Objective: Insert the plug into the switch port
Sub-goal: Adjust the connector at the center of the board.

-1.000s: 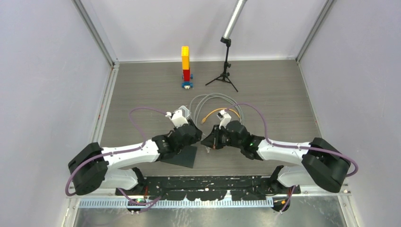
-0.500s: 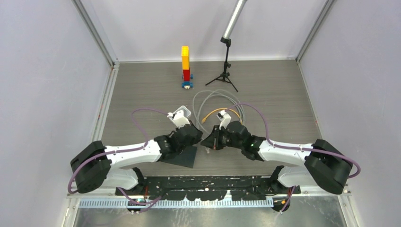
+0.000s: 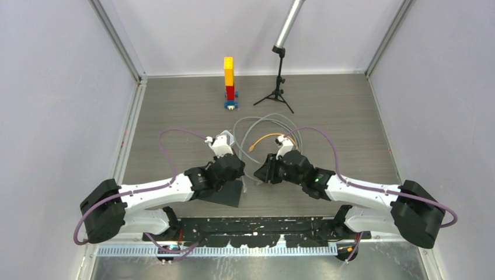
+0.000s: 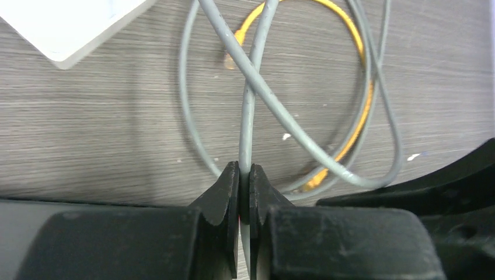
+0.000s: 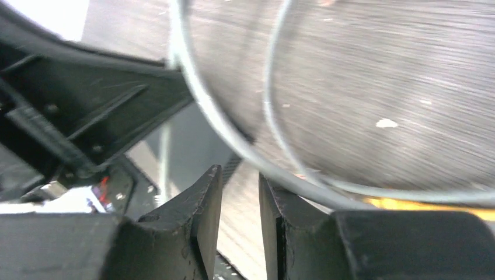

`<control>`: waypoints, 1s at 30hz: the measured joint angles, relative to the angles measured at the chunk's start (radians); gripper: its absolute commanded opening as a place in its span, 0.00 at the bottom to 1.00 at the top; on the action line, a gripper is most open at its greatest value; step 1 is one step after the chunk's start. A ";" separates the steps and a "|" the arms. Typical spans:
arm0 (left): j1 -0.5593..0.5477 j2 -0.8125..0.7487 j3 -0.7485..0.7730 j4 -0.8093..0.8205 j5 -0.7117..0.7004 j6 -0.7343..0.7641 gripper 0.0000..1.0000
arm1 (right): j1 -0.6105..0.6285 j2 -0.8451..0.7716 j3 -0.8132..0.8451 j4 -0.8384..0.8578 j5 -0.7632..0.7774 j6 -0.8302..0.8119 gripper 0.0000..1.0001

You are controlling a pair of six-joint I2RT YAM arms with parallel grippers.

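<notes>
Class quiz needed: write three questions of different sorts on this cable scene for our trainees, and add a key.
1. True or false: the left gripper is shut on the grey cable.
2. Fill in: in the left wrist view, the white box lies at the upper ____ corner.
3. Between the right gripper jaws is: A the grey cable, B the white box, C nothing.
Key: 1 true; 2 left; 3 C.

I see the top view evenly lit from overhead: diffuse, with soft shadows on the table (image 3: 338, 116). The left wrist view is sharp on the grey cable (image 4: 248, 116); the white box (image 4: 70, 23) nearly clips. The right wrist view is smeared by motion blur across the table surface.
</notes>
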 measured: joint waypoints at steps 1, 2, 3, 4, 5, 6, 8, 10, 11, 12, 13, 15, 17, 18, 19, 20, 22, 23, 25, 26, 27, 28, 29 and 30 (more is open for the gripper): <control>0.000 -0.004 0.004 -0.024 -0.004 0.030 0.00 | -0.004 -0.011 0.000 -0.031 0.032 -0.005 0.36; 0.000 -0.006 0.014 -0.057 -0.008 0.079 0.00 | -0.006 -0.022 0.001 -0.069 0.071 -0.011 0.36; 0.000 -0.006 0.016 -0.063 -0.008 0.089 0.00 | -0.009 -0.027 0.001 -0.093 0.094 -0.015 0.36; 0.000 -0.006 0.026 -0.085 -0.010 0.122 0.00 | -0.010 -0.033 0.002 -0.127 0.129 -0.021 0.36; 0.000 -0.006 0.036 -0.107 -0.010 0.158 0.00 | -0.011 -0.038 0.002 -0.157 0.154 -0.025 0.36; 0.000 -0.007 0.048 -0.125 -0.007 0.195 0.00 | -0.011 -0.042 0.003 -0.180 0.174 -0.027 0.35; 0.001 -0.014 0.063 -0.140 0.010 0.269 0.00 | -0.011 -0.050 0.008 -0.229 0.212 -0.029 0.35; 0.002 -0.032 0.066 -0.138 0.052 0.350 0.00 | -0.011 -0.060 0.013 -0.261 0.233 -0.031 0.34; 0.002 -0.040 0.066 -0.138 0.076 0.384 0.00 | -0.011 -0.064 0.015 -0.270 0.240 -0.032 0.34; 0.003 -0.050 0.066 -0.136 0.107 0.420 0.00 | -0.011 -0.071 0.017 -0.280 0.246 -0.032 0.34; 0.003 -0.058 0.066 -0.133 0.135 0.446 0.00 | -0.011 -0.079 0.018 -0.288 0.249 -0.033 0.34; 0.003 -0.075 0.065 -0.125 0.192 0.496 0.00 | -0.011 -0.098 0.019 -0.305 0.254 -0.035 0.34; 0.003 -0.089 0.065 -0.121 0.233 0.532 0.00 | -0.011 -0.121 0.019 -0.321 0.255 -0.038 0.34; 0.003 -0.095 0.064 -0.120 0.249 0.548 0.00 | -0.011 -0.134 0.019 -0.328 0.255 -0.040 0.34; 0.003 -0.101 0.063 -0.120 0.264 0.566 0.00 | -0.011 -0.148 0.019 -0.333 0.255 -0.044 0.34; 0.003 -0.106 0.062 -0.119 0.276 0.579 0.00 | -0.011 -0.163 0.019 -0.338 0.255 -0.047 0.34; 0.003 -0.112 0.061 -0.120 0.293 0.600 0.00 | -0.011 -0.190 0.019 -0.348 0.254 -0.051 0.34; 0.003 -0.115 0.061 -0.120 0.300 0.608 0.00 | -0.011 -0.203 0.019 -0.353 0.254 -0.053 0.34; 0.003 -0.121 0.061 -0.120 0.312 0.623 0.00 | -0.011 -0.225 0.019 -0.362 0.254 -0.056 0.34; 0.003 -0.124 0.061 -0.120 0.319 0.627 0.00 | -0.011 -0.235 0.019 -0.366 0.255 -0.058 0.34; 0.003 -0.127 0.061 -0.120 0.323 0.629 0.00 | -0.011 -0.241 0.019 -0.369 0.255 -0.059 0.34; 0.003 -0.130 0.061 -0.121 0.328 0.631 0.00 | -0.011 -0.245 0.019 -0.375 0.258 -0.060 0.35; 0.003 -0.133 0.061 -0.123 0.331 0.632 0.00 | -0.011 -0.245 0.019 -0.380 0.259 -0.061 0.34; 0.003 -0.135 0.062 -0.124 0.332 0.631 0.00 | -0.011 -0.245 0.019 -0.385 0.262 -0.063 0.34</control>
